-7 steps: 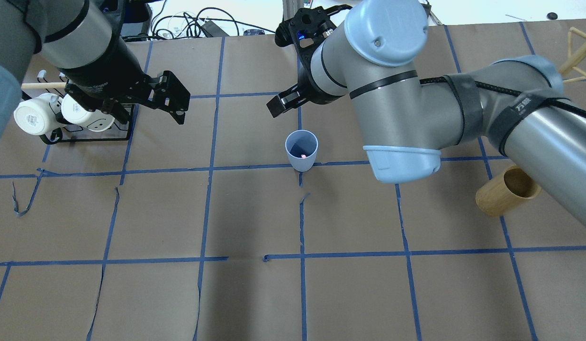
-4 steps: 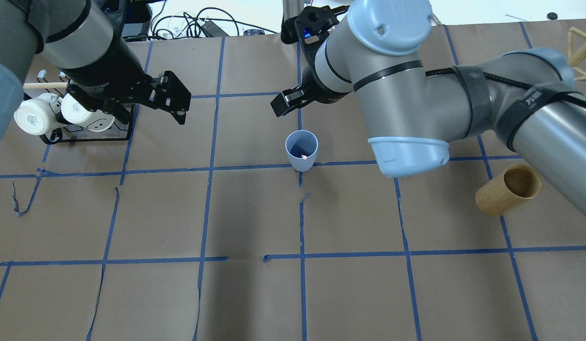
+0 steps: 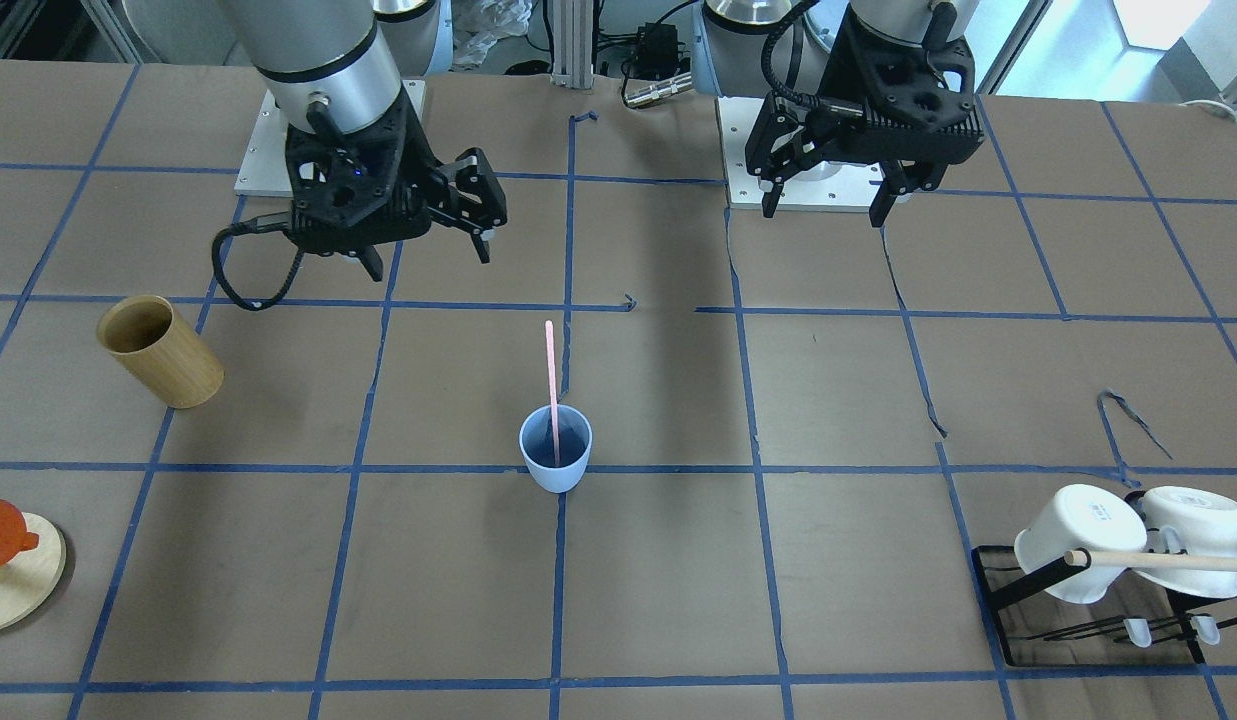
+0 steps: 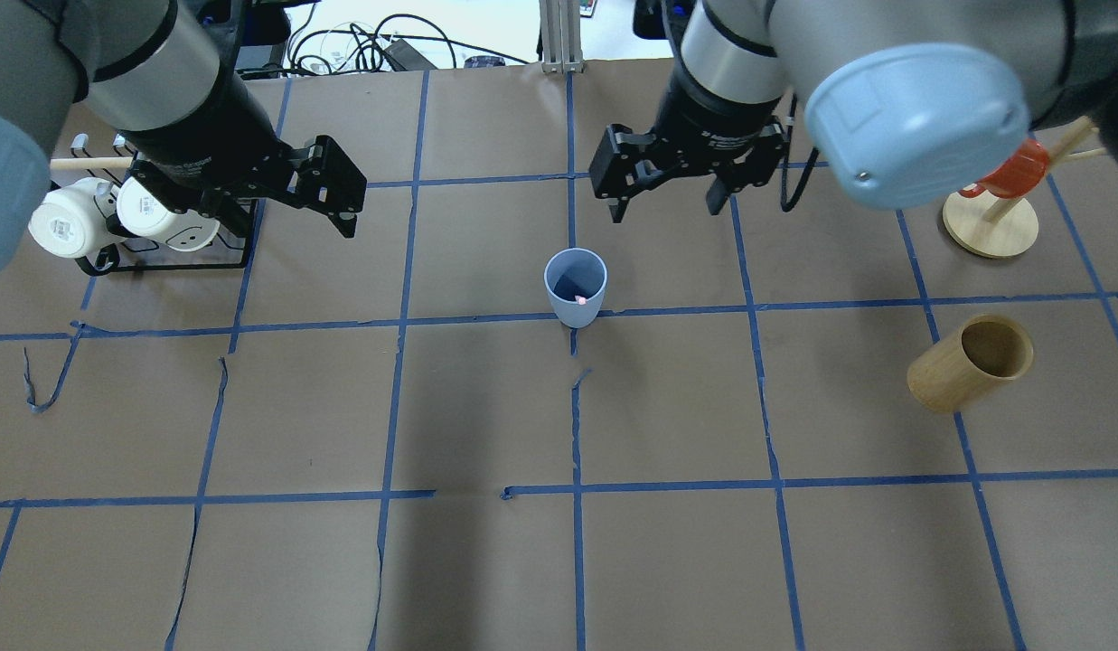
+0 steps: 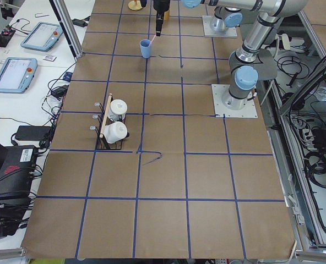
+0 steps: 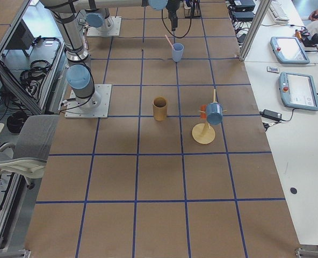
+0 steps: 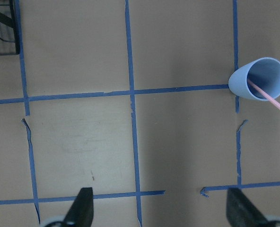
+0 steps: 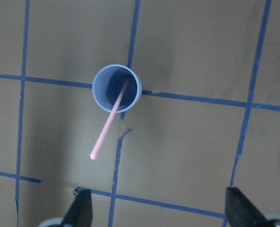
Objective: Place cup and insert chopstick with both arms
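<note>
The light blue cup (image 4: 575, 287) stands upright at a tape crossing in the table's middle; it also shows in the front view (image 3: 556, 455). The pink chopstick (image 3: 550, 375) stands in it and leans on the rim, seen too in the right wrist view (image 8: 108, 126) and left wrist view (image 7: 274, 98). My right gripper (image 4: 663, 209) is open and empty, above and beyond the cup, a little to its right. My left gripper (image 4: 346, 203) is open and empty, far left of the cup near the mug rack.
A tan bamboo cylinder (image 4: 970, 362) stands upright at the right. A wooden stand (image 4: 991, 226) with an orange piece is at the far right. A black rack (image 4: 165, 262) with two white mugs and a wooden rod (image 3: 1158, 562) sits at the far left.
My right arm has swung its elbow up and back; its gripper has turned and shifted right, away from the cup, staying open. The left arm, the cup and the chopstick have not moved.
</note>
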Controlling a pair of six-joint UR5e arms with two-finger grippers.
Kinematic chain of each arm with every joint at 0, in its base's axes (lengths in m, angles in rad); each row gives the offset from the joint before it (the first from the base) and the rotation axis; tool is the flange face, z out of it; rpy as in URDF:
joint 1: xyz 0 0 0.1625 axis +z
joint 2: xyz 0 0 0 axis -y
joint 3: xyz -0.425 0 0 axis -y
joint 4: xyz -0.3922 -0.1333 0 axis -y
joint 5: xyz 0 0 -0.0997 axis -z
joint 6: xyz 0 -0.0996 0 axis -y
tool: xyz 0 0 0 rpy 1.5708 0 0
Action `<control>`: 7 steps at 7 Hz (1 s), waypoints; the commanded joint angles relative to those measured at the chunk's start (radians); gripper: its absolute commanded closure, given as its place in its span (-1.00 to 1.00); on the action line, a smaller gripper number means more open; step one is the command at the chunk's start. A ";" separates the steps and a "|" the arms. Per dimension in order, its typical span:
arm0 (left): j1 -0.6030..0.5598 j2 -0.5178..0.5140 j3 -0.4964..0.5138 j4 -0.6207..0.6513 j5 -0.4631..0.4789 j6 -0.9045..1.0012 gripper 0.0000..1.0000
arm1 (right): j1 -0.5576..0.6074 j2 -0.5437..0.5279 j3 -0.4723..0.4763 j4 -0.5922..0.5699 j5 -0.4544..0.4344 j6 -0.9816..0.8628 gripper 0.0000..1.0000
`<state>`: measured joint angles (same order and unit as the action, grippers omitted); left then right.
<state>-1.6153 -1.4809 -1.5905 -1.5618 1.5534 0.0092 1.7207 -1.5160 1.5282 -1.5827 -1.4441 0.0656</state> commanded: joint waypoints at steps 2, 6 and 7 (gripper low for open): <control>0.000 0.002 0.000 0.000 0.000 0.000 -1.00 | -0.137 -0.050 0.000 0.164 -0.064 0.003 -1.00; 0.000 0.002 0.001 -0.001 -0.001 0.000 -1.00 | -0.204 -0.050 0.001 0.162 -0.067 0.003 -1.00; 0.000 0.002 0.001 0.000 -0.001 0.000 -1.00 | -0.205 -0.050 0.001 0.161 -0.067 0.003 -1.00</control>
<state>-1.6153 -1.4788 -1.5898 -1.5624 1.5524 0.0092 1.5188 -1.5661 1.5293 -1.4204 -1.5107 0.0694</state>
